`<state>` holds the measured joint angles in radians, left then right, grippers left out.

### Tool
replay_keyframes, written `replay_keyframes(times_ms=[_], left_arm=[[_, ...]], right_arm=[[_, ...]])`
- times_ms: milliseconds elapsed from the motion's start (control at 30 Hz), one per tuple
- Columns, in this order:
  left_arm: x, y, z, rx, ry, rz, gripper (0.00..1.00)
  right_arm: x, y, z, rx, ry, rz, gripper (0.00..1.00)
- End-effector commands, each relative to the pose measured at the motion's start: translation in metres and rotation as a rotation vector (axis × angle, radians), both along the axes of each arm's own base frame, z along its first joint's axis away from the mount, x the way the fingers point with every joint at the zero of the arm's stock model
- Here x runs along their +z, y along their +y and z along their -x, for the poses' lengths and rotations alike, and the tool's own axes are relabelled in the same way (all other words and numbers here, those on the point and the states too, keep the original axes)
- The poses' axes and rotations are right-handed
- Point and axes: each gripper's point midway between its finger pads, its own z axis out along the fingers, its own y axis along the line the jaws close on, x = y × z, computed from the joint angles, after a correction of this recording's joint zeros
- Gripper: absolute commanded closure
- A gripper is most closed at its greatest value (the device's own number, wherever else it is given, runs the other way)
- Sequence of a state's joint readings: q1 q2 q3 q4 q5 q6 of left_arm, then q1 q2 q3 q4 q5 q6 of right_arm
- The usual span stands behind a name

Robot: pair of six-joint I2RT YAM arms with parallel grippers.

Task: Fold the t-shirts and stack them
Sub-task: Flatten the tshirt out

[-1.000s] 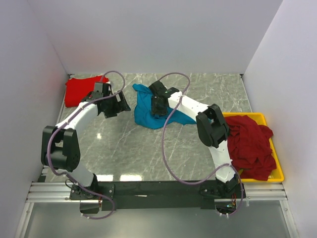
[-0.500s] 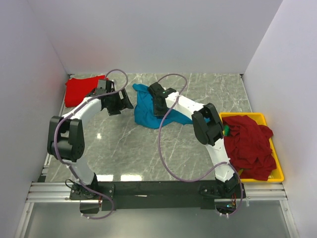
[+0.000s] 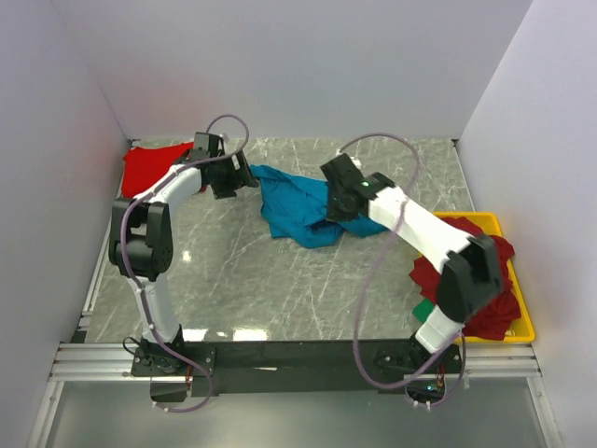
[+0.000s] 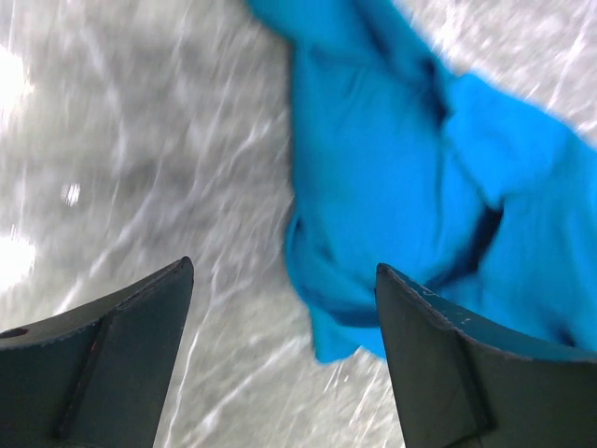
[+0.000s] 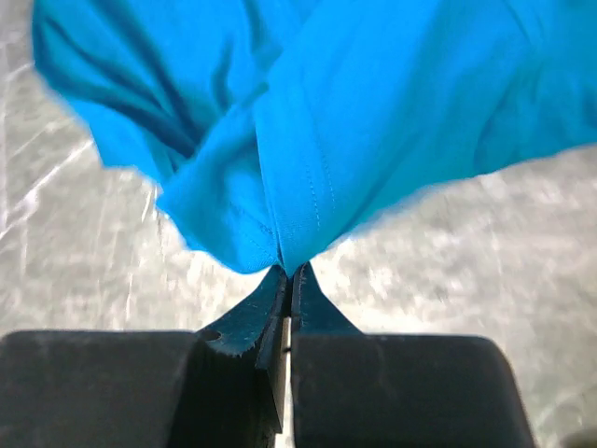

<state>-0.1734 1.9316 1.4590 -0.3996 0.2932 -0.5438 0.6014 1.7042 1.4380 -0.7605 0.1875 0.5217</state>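
Teal t-shirt (image 3: 297,207) lies on the desk left of the yellow tray (image 3: 524,329), long axis left-right: right end effector (image 5: 287,273) pinches its tray-side hem, left end effector (image 4: 283,271) is spread beside the opposite end.

I see bare worktop (image 3: 270,289) across the near middle, open for passing. The teal t-shirt (image 3: 298,210) fills the far centre, the red t-shirt (image 3: 149,170) blocks the far-left corner, and the yellow tray (image 3: 524,322) heaped with maroon t-shirts (image 3: 490,280) takes the right edge. Walls (image 3: 280,65) close three sides.
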Motion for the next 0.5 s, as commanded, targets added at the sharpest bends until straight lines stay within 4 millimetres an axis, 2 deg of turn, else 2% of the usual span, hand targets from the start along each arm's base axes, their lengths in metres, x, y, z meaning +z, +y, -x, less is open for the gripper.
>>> replay_keyframes(times_ms=[0, 33, 67, 133, 167, 233, 267, 367, 467], left_arm=[[0.017, -0.011, -0.024, -0.019, -0.055, 0.018, 0.16], [0.016, -0.011, -0.025, -0.021, -0.053, 0.01, 0.17], [0.013, -0.011, -0.026, -0.017, -0.049, -0.003, 0.17], [0.009, -0.013, -0.026, -0.018, -0.044, -0.012, 0.17], [0.007, -0.014, -0.026, -0.017, -0.044, -0.016, 0.17], [0.003, -0.018, -0.024, -0.02, -0.033, -0.015, 0.18], [0.001, -0.021, -0.023, -0.027, -0.029, -0.019, 0.19], [-0.007, -0.029, -0.014, -0.047, -0.006, -0.033, 0.22], [-0.011, -0.037, 0.003, -0.075, 0.021, -0.042, 0.25]], right_arm=[[0.0, -0.019, 0.032, -0.026, 0.032, 0.002, 1.0], [0.004, -0.024, 0.04, -0.037, 0.026, -0.004, 1.0], [-0.011, -0.034, 0.053, -0.056, 0.061, 0.016, 1.0], [-0.011, -0.043, 0.067, -0.071, 0.059, 0.004, 1.0], [-0.024, -0.052, 0.079, -0.093, 0.091, 0.02, 1.0], [-0.025, -0.059, 0.092, -0.122, 0.094, 0.007, 1.0], [-0.035, -0.066, 0.102, -0.129, 0.119, 0.021, 1.0], [-0.04, -0.078, 0.116, -0.156, 0.126, 0.036, 1.0], [-0.044, -0.088, 0.119, -0.192, 0.12, 0.06, 1.0]])
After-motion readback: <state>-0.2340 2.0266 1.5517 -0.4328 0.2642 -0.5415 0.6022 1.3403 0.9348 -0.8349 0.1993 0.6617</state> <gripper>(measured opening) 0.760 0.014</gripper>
